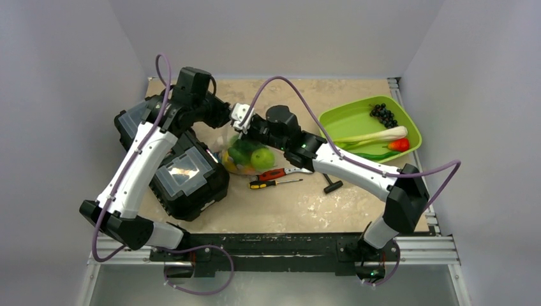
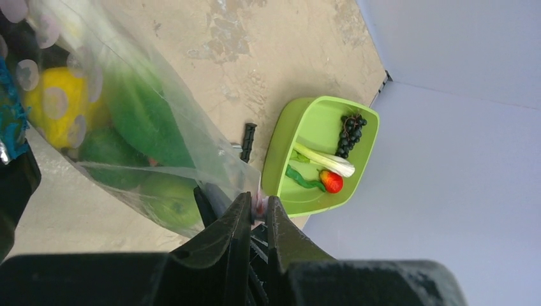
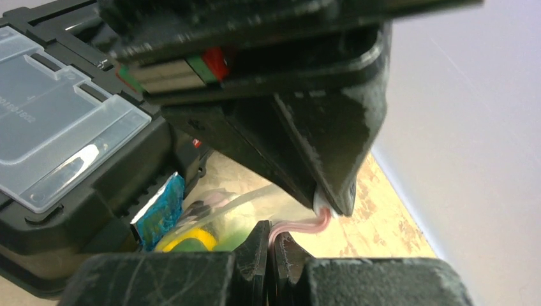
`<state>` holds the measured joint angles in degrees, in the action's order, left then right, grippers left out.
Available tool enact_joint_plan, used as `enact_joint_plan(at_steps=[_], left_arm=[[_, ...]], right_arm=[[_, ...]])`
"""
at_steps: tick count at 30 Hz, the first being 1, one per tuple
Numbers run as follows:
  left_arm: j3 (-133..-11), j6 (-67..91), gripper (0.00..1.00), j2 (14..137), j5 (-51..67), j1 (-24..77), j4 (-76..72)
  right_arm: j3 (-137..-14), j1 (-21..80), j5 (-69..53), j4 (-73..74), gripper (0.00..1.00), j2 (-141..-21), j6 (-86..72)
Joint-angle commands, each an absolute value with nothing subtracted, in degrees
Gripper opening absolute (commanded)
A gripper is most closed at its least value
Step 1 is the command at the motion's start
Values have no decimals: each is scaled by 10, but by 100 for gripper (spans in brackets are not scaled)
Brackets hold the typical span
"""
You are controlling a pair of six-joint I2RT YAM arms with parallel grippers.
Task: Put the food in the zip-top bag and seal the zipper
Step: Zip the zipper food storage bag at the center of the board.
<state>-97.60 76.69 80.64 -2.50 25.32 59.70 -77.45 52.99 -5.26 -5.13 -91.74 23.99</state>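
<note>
Pinched shut on the zipper at two spots, left fingers and right fingers just beside each other, with the strip's length bending in a curve between. Hanging below, mid-bench toward the far edge: one zip-top bag holding some food. Unbagged in one tray, far right corner: one grapes bunch, one bok choy, one leaf, one red piece.

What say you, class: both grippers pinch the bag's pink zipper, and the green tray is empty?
Wrong on the tray: the left wrist view shows grapes and a leafy stalk in it. The left gripper and right gripper do pinch the zipper.
</note>
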Motion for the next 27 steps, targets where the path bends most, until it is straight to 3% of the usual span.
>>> enact_joint_plan(at_steps=[1,11,15,16,17,18,27], left_arm=[[-974,742,1,775,-31,265,639],[-967,738,1,755,-42,264,648],[-967,739,1,752,-45,263,651],[-967,740,0,752,-45,264,651],[-967,741,0,752,-44,264,651],[-966,741,0,752,-43,264,650],[-950,754,1,769,-8,265,626]], right_arm=[[-775,522,-37,-146,0,-883,231],[-767,521,-39,-157,6,-879,225],[-764,520,-37,-161,15,-880,224],[-766,520,-41,-159,13,-881,223],[-769,520,-46,-153,2,-883,225],[-772,520,-48,-150,0,-886,226],[-760,521,-49,-162,0,-882,237]])
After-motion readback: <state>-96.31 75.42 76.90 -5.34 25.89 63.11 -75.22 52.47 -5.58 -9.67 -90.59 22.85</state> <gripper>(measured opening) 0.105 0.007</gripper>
